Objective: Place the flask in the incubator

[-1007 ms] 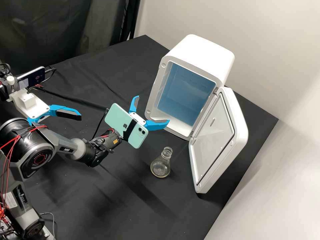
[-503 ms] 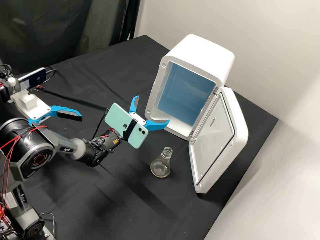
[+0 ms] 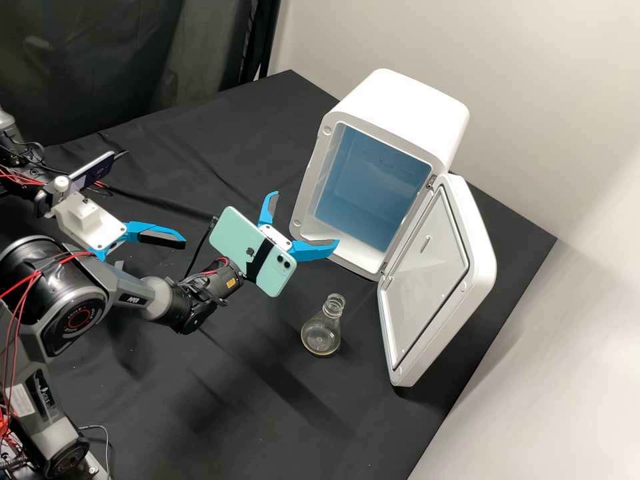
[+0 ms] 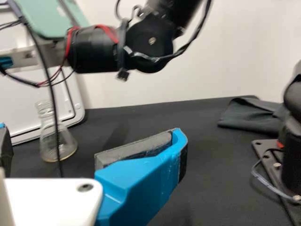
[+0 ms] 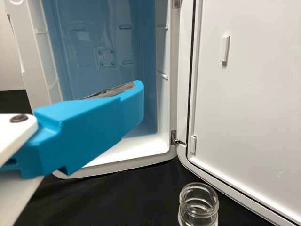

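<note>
The clear empty flask (image 3: 322, 330) stands upright on the black bench, just in front of the open door (image 3: 437, 280) of the white incubator (image 3: 400, 107), whose blue inside is bare. My right gripper (image 3: 297, 227) hovers open above and left of the flask, level with the incubator's mouth. Its wrist view shows one blue finger (image 5: 94, 122), the blue cavity (image 5: 103, 47) and the flask's neck (image 5: 198, 205) below. My left gripper (image 3: 130, 241) is open with nothing in it, far to the left. In its wrist view the flask (image 4: 54, 136) stands beyond its finger (image 4: 141, 165).
A mint-green phone (image 3: 253, 250) is strapped to the right arm's wrist, and a dark device (image 3: 93, 170) rides on the left arm. The bench edge (image 3: 467, 373) runs close behind the open door. A folded black cloth (image 4: 249, 113) lies farther off.
My left gripper has moved to the right and a little down, toward the bench's middle. The right arm, the flask and the incubator have stayed put.
</note>
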Robot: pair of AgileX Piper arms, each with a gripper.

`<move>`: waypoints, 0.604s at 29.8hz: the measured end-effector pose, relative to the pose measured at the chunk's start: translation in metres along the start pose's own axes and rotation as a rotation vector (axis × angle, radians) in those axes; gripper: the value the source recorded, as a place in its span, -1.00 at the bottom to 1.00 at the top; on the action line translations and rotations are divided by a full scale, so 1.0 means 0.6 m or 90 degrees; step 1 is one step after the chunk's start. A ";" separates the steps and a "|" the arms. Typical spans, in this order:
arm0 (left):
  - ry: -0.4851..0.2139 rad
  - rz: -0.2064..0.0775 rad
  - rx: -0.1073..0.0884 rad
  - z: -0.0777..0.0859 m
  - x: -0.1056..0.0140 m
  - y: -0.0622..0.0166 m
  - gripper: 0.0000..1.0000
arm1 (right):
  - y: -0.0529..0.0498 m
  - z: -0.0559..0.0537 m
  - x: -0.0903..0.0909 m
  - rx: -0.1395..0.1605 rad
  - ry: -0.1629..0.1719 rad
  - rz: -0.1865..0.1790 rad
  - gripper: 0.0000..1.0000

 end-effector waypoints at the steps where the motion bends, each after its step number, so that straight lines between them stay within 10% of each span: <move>1: 0.004 -0.001 0.000 -0.003 0.000 -0.001 1.00 | 0.000 0.000 0.000 0.000 0.000 0.000 1.00; 18: 0.103 -0.032 -0.009 -0.092 -0.005 -0.023 1.00 | 0.000 0.000 0.000 0.000 0.000 0.000 1.00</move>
